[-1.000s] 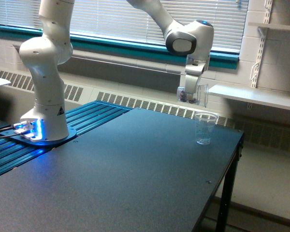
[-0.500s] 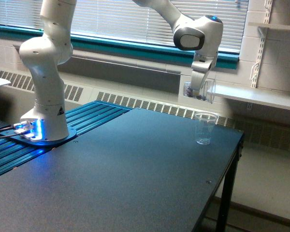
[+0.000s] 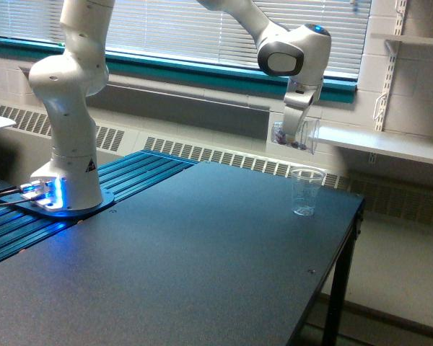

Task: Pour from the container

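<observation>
The work surface is a dark, matte table (image 3: 202,267) with a black frame leg at the exterior view's right. A blue ribbed panel (image 3: 94,198) adjoins the table at the exterior view's left and carries the arm base (image 3: 61,194), which shows a blue light. Behind the table, a window with closed horizontal blinds (image 3: 166,29) sits above a teal sill, and a radiator grille (image 3: 224,155) runs along the wall below it. A white shelf (image 3: 375,144) is mounted on the wall at the exterior view's right.

The gripper (image 3: 292,135) hangs from the white wrist, above the far right part of the table. It is closed on the container (image 3: 303,135), a small clear plastic cup held tilted, clear of the table. Dark contents show at the end of the container nearest the gripper. A second clear cup (image 3: 306,191) stands upright on the table, below the container and not touching it.
</observation>
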Tool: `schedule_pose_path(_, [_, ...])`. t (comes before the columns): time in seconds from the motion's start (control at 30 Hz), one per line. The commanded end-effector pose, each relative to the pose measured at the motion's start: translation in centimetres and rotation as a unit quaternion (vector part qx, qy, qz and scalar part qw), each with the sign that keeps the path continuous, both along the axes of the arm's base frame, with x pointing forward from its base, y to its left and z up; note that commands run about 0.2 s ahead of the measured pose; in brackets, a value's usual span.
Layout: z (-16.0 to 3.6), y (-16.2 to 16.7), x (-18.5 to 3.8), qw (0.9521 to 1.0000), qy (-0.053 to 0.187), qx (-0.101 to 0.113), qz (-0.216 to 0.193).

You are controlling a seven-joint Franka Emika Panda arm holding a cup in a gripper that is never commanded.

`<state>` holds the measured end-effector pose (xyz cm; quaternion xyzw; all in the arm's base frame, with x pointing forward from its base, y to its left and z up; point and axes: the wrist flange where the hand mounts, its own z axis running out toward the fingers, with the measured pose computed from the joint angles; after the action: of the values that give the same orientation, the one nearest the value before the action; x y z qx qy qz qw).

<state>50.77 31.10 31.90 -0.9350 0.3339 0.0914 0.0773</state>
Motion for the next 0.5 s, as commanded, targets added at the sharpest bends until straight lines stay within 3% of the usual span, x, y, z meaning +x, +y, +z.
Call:
schedule_pose_path(0.03, [0.7,0.3,-0.2,0.9999,0.001,0.007,-0.01])
schedule_pose_path(0.5, [0.3,-2.1,1.4,0.999,0.011,0.014,-0.04])
